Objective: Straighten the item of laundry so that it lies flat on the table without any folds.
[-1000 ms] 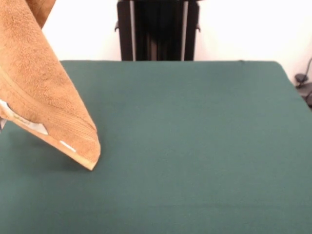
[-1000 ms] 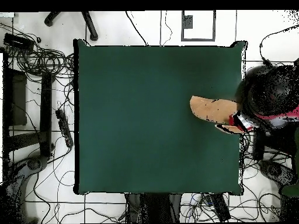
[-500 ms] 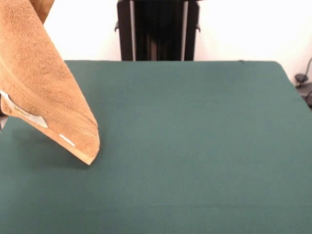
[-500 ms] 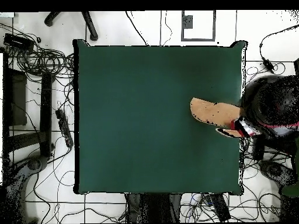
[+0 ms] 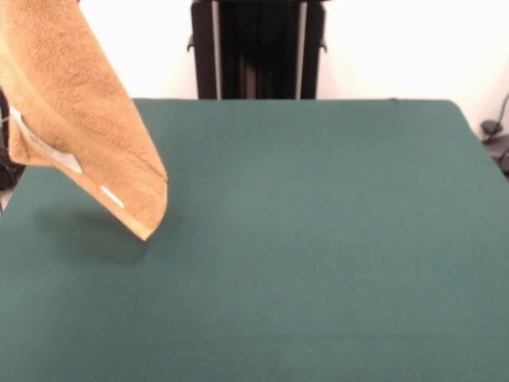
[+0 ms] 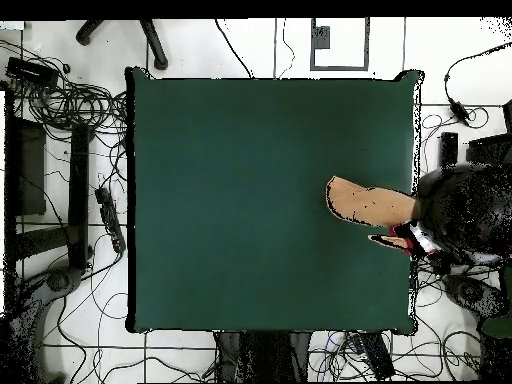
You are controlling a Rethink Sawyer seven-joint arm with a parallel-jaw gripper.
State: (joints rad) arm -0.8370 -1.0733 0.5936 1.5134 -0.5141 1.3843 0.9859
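One towel point(image 5: 75, 119) hangs doubled over the worktop point(image 5: 318, 239) edge, held up by my gripper point(image 6: 465, 215), its low corner clear of the cloth. No fingers show. Best laid centrally, then corners drawn outward, I judge.

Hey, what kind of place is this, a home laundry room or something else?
Most likely a robotics lab, not a home. A bare green-covered table sits over tangled floor cables, with a dark robot pedestal behind it, and my gripper dangles an orange towel over one edge.
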